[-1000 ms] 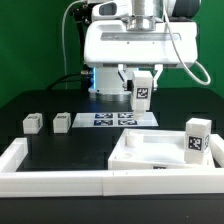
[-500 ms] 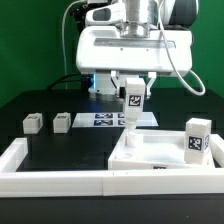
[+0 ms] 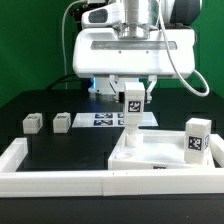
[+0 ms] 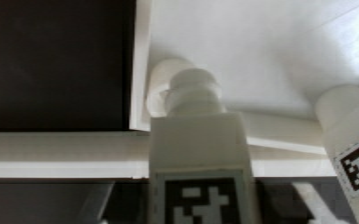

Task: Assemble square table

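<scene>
The square table's white slab (image 3: 165, 155) lies at the exterior view's right, inside the white rail. My gripper (image 3: 131, 97) is shut on a tagged white leg (image 3: 130, 115) and holds it upright. The leg's lower end is at the slab's back corner on the exterior view's left. In the wrist view the held leg (image 4: 199, 150) points its threaded tip at the corner of the slab (image 4: 247, 40). A second leg (image 3: 197, 140) stands on the slab's right side and also shows in the wrist view (image 4: 350, 130). Two more legs (image 3: 32, 123) (image 3: 62, 122) sit on the black table at the left.
The marker board (image 3: 110, 119) lies on the table behind the slab, under the arm. The long white rail (image 3: 50, 172) borders the front and left of the black surface. The robot's base stands at the back.
My gripper has moved to the exterior view's left and down with the leg, bringing its lower end to the slab's back corner. The other legs have not moved.
</scene>
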